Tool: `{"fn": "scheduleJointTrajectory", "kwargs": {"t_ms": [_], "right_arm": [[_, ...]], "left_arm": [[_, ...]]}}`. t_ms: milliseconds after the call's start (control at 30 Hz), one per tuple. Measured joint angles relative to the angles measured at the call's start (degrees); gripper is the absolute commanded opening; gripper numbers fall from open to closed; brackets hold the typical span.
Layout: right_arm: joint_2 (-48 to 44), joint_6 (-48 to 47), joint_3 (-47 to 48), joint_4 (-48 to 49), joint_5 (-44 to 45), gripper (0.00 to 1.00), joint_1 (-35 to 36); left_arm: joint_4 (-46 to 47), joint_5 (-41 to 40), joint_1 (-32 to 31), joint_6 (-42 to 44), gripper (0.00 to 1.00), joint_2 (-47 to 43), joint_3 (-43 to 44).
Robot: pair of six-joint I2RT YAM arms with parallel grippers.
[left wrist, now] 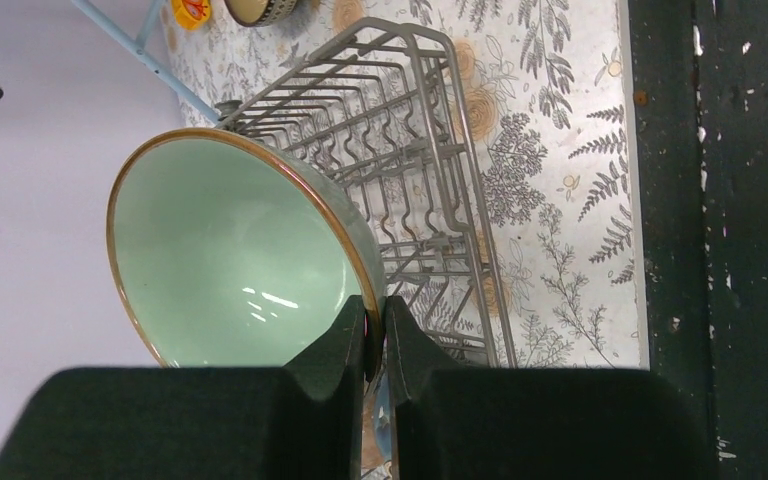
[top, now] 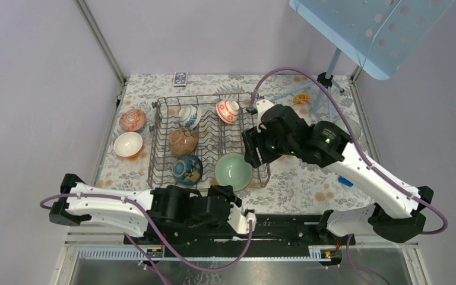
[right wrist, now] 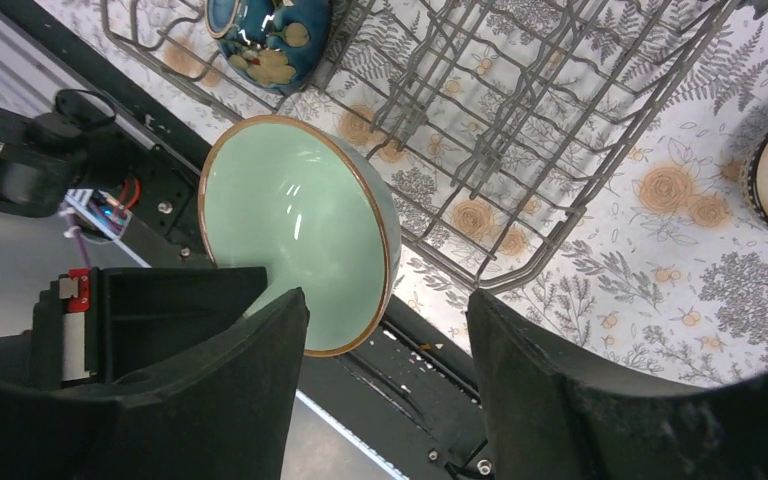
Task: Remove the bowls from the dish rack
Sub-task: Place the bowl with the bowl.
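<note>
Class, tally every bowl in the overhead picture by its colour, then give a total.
Pale green bowl: 1
Dark blue bowl: 1
Brown bowl: 1
Blue-and-white bowl: 1
Red-and-white bowl: 1
Orange-red bowl: 1
White bowl: 1
Half-hidden bowl, colour unclear: 1
Total: 8

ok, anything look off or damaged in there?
Nothing stands out: no chips or spills visible. The green bowl at the near right corner of the dish rack is simply pinched by its rim in the left gripper.
</note>
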Motion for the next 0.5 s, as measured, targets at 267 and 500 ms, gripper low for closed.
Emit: {"fn": "scheduleJointTrajectory", "kwargs": {"t_ms": [267, 500], "right_arm": [[2.05, -0.55, -2.91, 1.6, 4.26, 0.58, 5.16], [4.85, -0.74, -5.99, 3.67, 5.95, 0.52, 6.91]], "left_arm": [[-1.68, 1.16, 0.0, 0.79, 0.0, -1.01, -2.32], [-1.64, 1.64, -0.04, 0.87, 0.0, -1.03, -2.36]]}}
